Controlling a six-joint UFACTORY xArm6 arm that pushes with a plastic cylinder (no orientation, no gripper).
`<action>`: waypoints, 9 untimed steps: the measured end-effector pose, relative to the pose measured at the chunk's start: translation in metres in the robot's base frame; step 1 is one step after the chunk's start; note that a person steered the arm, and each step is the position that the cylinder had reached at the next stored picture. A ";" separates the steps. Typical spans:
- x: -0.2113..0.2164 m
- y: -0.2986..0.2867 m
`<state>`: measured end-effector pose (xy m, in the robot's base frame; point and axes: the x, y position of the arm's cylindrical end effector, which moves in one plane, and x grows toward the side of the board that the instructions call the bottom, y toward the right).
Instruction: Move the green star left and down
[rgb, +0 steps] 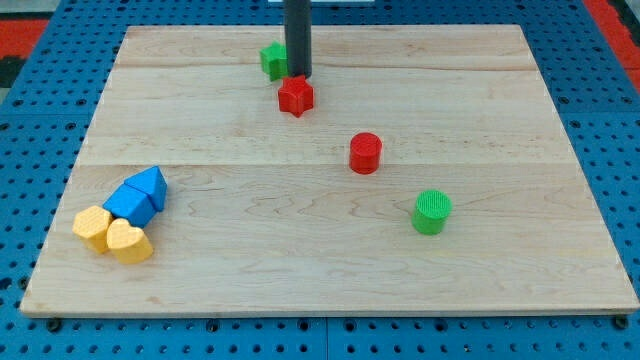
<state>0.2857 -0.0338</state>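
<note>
The green star (272, 59) lies near the top of the wooden board (330, 270), left of centre, partly hidden by the rod. My tip (299, 77) stands just to the star's right, close against it, and right above the red star (296, 96). Whether the tip touches either block cannot be told.
A red cylinder (365, 153) lies at the middle right and a green cylinder (432, 212) below it. At the lower left sit a blue triangle (150, 183), a blue block (129, 203), a yellow hexagon (92, 227) and a yellow heart (129, 242).
</note>
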 end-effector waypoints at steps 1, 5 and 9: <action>-0.028 0.037; -0.036 -0.050; -0.053 -0.148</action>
<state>0.2330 -0.1813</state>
